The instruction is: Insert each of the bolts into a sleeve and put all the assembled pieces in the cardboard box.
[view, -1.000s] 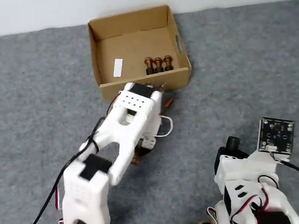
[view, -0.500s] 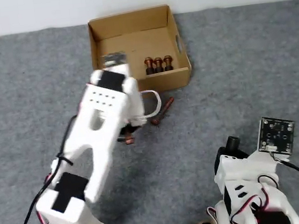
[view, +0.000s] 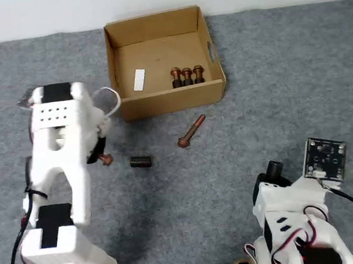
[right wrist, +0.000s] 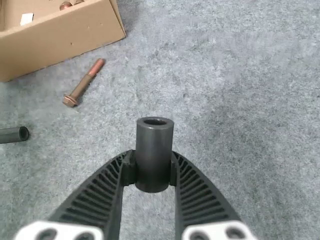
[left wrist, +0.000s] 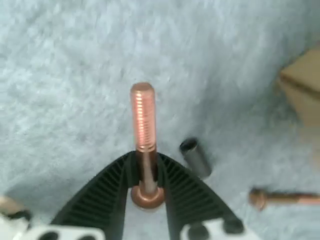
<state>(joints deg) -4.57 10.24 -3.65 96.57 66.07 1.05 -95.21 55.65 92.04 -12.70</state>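
Wrist views: left jaws pinch a bolt (left wrist: 142,120) near its head, threads free for insertion; right jaws pinch a sleeve (right wrist: 154,152), bore exposed.

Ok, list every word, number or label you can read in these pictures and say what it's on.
No text here can be read.
The white sticker on the floor of the cardboard box: too small to tell if anything is printed.
The camera board on an arm: markings too small to read.
The bolt in the left gripper and the sleeve in the right gripper: no markings visible.
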